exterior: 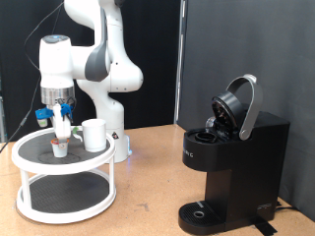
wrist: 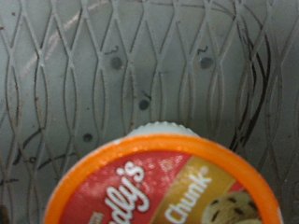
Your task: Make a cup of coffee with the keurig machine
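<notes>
The gripper [exterior: 63, 130] hangs straight down over the upper shelf of a white two-tier stand [exterior: 30, 157], just above a small red-topped pod [exterior: 60, 148]. In the wrist view the pod [wrist: 163, 187] fills the lower part of the picture, with an orange rim and a red and yellow label, resting on the grey patterned shelf mat [wrist: 93, 65]. No fingers show in that view. The white cup [exterior: 94, 134] stands on the same shelf, just to the exterior view's right of the pod. The black keurig machine [exterior: 236, 162] stands at the exterior view's right with its top lid [exterior: 239, 103] raised.
The robot's white base [exterior: 116, 128] stands directly behind the stand. The stand's lower shelf [exterior: 64, 195] holds nothing visible. Bare wooden tabletop [exterior: 148, 187] lies between the stand and the machine. Black curtains back the scene.
</notes>
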Robot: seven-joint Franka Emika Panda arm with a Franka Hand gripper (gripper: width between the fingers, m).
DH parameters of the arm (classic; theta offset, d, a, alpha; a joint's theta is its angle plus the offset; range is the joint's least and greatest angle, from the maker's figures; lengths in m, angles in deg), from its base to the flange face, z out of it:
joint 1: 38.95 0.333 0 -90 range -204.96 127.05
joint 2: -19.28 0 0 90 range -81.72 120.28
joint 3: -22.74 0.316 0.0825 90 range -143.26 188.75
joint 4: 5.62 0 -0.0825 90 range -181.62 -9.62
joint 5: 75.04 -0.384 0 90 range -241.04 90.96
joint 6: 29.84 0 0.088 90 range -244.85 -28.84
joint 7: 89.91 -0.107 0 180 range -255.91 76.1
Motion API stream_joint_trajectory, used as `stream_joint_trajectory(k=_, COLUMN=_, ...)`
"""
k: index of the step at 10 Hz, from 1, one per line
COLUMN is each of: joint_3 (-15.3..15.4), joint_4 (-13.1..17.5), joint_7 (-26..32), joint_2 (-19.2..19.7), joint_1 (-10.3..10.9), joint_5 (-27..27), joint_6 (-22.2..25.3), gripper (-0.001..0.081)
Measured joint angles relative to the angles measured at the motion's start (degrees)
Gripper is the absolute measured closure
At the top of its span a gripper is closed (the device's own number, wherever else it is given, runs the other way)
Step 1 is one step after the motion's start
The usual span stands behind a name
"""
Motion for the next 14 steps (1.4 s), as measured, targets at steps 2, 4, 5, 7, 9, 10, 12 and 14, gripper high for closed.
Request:
stream_joint_trajectory(k=2, joint_3=-0.11, joint_4=-0.39, joint_7=0.00, joint_2=0.00, joint_1=0.00, joint_5=0.00, joint_6=-0.46, gripper=0.0071)
stream_joint_trajectory(k=4, joint_3=-0.12, joint_4=-0.56, joint_7=-0.02, joint_2=0.00, joint_1=0.00, joint_5=0.00, joint_6=-0.79, gripper=0.0071)
stream_joint_trajectory(k=5, joint_3=-0.13, joint_4=-0.73, joint_7=-0.05, joint_2=0.00, joint_1=0.00, joint_5=0.00, joint_6=-1.10, gripper=0.0071)
stream_joint_trajectory(k=7, joint_3=-0.13, joint_4=-0.97, joint_7=-0.14, joint_2=0.02, joint_1=-0.01, joint_5=0.00, joint_6=-1.45, gripper=0.0101)
stream_joint_trajectory(k=9, joint_3=-0.13, joint_4=-0.97, joint_7=-0.38, joint_2=0.10, joint_1=-0.01, joint_5=0.00, joint_6=-1.46, gripper=0.0292)
stream_joint_trajectory(k=10, joint_3=-0.13, joint_4=-0.95, joint_7=-0.48, joint_2=0.14, joint_1=-0.01, joint_5=0.00, joint_6=-1.47, gripper=0.0292)
stream_joint_trajectory(k=12, joint_3=-0.13, joint_4=-0.85, joint_7=-0.68, joint_2=0.14, joint_1=-0.03, joint_5=0.00, joint_6=-1.47, gripper=0.0407)
stream_joint_trajectory(k=14, joint_3=-0.13, joint_4=-0.63, joint_7=-0.69, joint_2=0.15, joint_1=-0.04, joint_5=-0.17, joint_6=-1.19, gripper=0.0407)
